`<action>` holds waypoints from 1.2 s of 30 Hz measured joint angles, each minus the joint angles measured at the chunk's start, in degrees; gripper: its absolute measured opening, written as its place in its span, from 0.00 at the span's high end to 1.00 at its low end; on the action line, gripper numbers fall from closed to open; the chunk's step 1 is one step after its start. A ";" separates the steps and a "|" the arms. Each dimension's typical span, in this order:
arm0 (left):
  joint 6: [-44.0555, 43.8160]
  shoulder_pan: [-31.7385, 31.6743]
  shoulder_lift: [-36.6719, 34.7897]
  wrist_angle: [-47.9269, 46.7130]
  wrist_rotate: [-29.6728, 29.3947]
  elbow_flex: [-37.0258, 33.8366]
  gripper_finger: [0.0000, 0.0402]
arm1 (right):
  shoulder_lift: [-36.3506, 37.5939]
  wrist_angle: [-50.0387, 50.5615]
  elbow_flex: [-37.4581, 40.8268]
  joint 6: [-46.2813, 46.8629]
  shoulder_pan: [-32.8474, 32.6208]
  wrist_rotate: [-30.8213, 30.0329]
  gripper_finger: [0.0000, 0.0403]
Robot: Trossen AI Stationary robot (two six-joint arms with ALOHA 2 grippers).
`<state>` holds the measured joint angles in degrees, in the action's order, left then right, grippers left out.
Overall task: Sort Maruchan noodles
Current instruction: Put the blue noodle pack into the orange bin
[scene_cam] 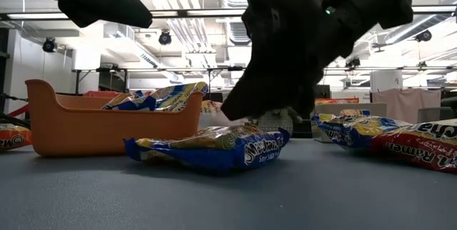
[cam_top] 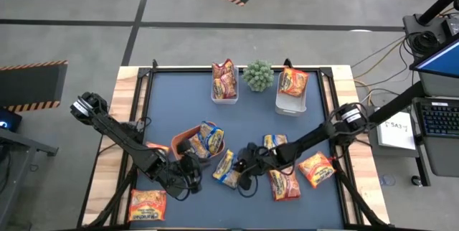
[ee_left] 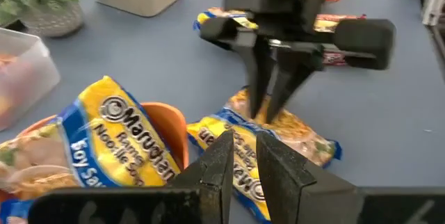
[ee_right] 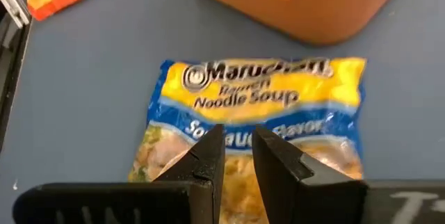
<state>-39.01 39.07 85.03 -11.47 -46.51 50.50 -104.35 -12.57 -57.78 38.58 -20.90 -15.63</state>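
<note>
Maruchan noodles packet (ee_right: 257,116) under right end effector (ee_right: 238,156), beside orange tray (cam_top: 188,139).

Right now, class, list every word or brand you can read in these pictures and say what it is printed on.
"Maruchan Ramen Noodle Soup": yellow and blue packet on the table, right wrist view; its flavor line is partly hidden.
"Maruchan Ramen Noodle" and "Soy Sau": packet in the orange tray, left wrist view.
"Ramen": red packet, low view.
Print on the other packets, seen from above, is too small to read.
</note>
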 joint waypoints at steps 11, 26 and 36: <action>3.65 0.15 3.75 7.65 3.16 -0.09 0.88 | 3.99 7.51 -0.03 1.35 0.02 3.03 0.84; 7.03 -1.76 17.03 10.85 5.25 3.29 0.88 | 9.59 18.79 -0.07 5.58 0.42 4.14 0.84; 7.03 -1.87 20.84 10.45 7.05 4.50 0.88 | 9.59 21.16 -0.07 9.54 2.08 7.18 0.70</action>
<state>-31.98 37.20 105.87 -1.02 -39.46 55.00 -94.76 8.59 -57.84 48.12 -18.82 -8.44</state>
